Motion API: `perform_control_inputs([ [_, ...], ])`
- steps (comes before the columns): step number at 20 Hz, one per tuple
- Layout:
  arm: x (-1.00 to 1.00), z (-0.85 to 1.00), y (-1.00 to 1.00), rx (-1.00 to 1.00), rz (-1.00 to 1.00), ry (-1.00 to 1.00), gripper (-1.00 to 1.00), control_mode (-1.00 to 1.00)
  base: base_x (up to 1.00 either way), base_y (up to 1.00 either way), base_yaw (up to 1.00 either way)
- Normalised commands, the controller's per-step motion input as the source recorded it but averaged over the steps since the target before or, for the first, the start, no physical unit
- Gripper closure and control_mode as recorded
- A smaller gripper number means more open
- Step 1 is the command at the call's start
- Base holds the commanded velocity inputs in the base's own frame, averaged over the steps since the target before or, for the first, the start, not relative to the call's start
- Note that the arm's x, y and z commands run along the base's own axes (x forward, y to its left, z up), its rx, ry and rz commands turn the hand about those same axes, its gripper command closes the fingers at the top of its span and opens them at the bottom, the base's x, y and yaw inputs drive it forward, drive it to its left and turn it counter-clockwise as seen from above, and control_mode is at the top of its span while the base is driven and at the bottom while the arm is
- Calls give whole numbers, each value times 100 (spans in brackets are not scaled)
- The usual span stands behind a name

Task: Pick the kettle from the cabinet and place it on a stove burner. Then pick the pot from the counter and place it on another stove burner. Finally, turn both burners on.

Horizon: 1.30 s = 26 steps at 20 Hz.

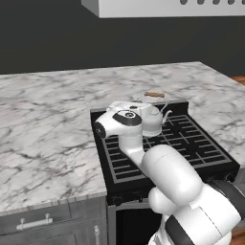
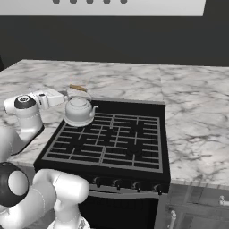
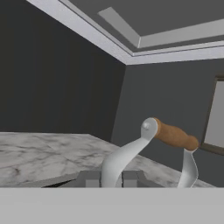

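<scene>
The small silvery-white kettle point(image 1: 154, 120) point(image 2: 79, 111) stands at the back-left burner point(image 2: 85, 129) of the black cooktop; whether its base touches the grate I cannot tell. My gripper point(image 3: 111, 178) is shut on the thin metal arch of the kettle's handle, just below the brown wooden piece point(image 3: 175, 136). The hand point(image 1: 125, 116) point(image 2: 48, 98) reaches in level from the kettle's left side. The other stove burners point(image 1: 191, 141) point(image 2: 134, 143) are bare. The pot and the cabinet are out of view.
White marble counter point(image 1: 43, 119) point(image 2: 197, 116) runs on both sides of the stove. A row of knobs point(image 2: 117, 183) lines the stove front. A range hood point(image 1: 167, 7) hangs above. Dark grey drawers point(image 1: 38, 222) sit under the counter.
</scene>
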Motion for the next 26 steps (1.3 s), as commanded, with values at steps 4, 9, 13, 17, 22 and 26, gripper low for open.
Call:
perform_control_inputs([
  [4, 12, -13, 7, 0, 0, 0, 100, -100, 0, 0, 0],
  [9, 12, -11, 5, 0, 0, 0, 100, -100, 0, 0, 0],
  [13, 14, -13, 5, 0, 0, 0, 100, -100, 0, 0, 0],
  [17, 14, -13, 5, -1, 0, 0, 100, -100, 0, 0, 0],
  [22, 13, -10, 3, 0, 0, 0, 100, -100, 0, 0, 0],
  [26, 15, -7, 1, 0, 0, 0, 100, -100, 0, 0, 0],
])
